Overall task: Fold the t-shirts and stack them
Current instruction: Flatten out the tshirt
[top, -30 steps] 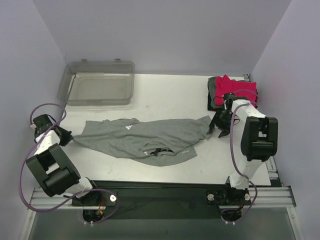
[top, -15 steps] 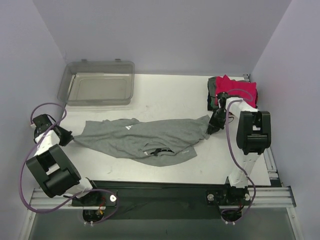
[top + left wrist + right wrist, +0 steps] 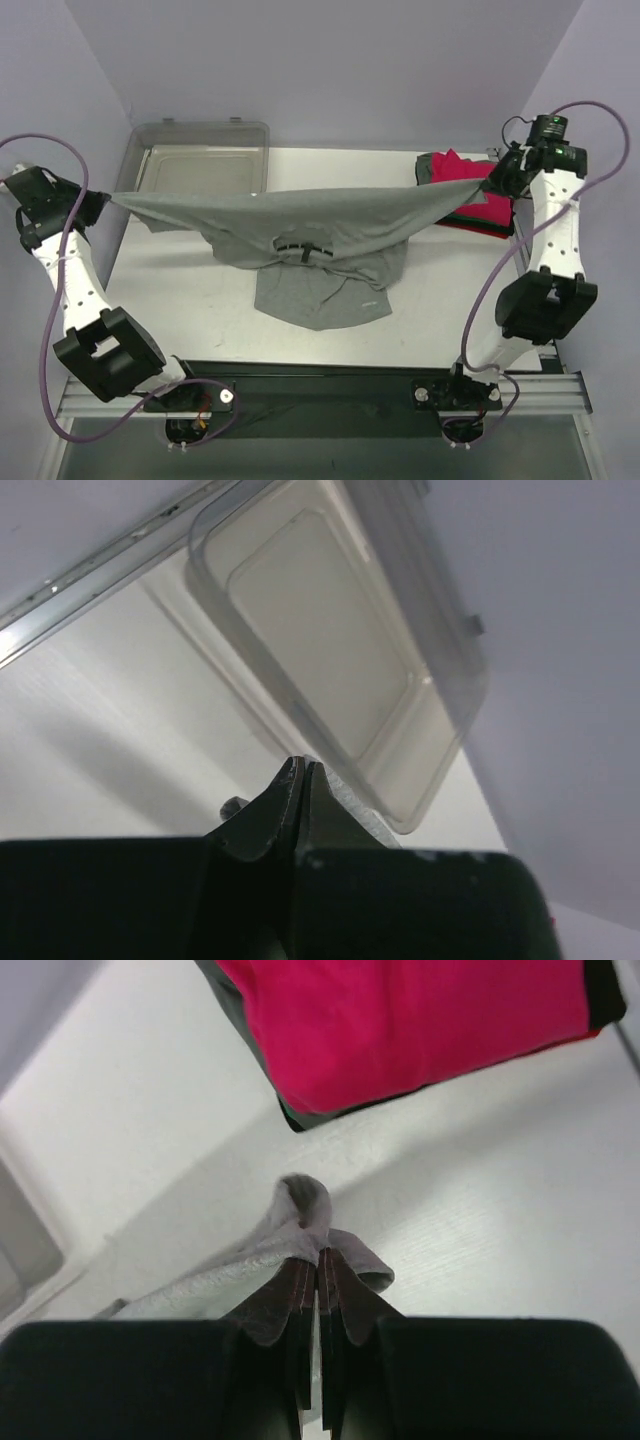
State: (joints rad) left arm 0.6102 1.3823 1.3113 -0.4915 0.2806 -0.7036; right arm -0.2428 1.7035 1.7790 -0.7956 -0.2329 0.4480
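The large heather-grey t-shirt (image 3: 300,225) hangs stretched in the air between both arms, its lower part draped on the white table (image 3: 180,290). My left gripper (image 3: 103,200) is shut on its left end; a sliver of grey cloth (image 3: 365,818) shows beside the closed fingertips (image 3: 290,780). My right gripper (image 3: 492,178) is shut on the right end, with a bunch of grey cloth (image 3: 300,1210) pinched at the tips. A folded stack with a bright pink-red shirt (image 3: 480,190) on top over dark ones lies at the back right, also in the right wrist view (image 3: 400,1020).
A clear plastic bin (image 3: 205,160) stands at the back left of the table, partly behind the raised shirt; it shows in the left wrist view (image 3: 330,650). Purple cables loop from both arms. Lilac walls close in the table.
Both arms have risen and pulled apart, lifting the grey shirt off the table and stretching it taut. Before, it lay crumpled on the table with the grippers low at its ends.
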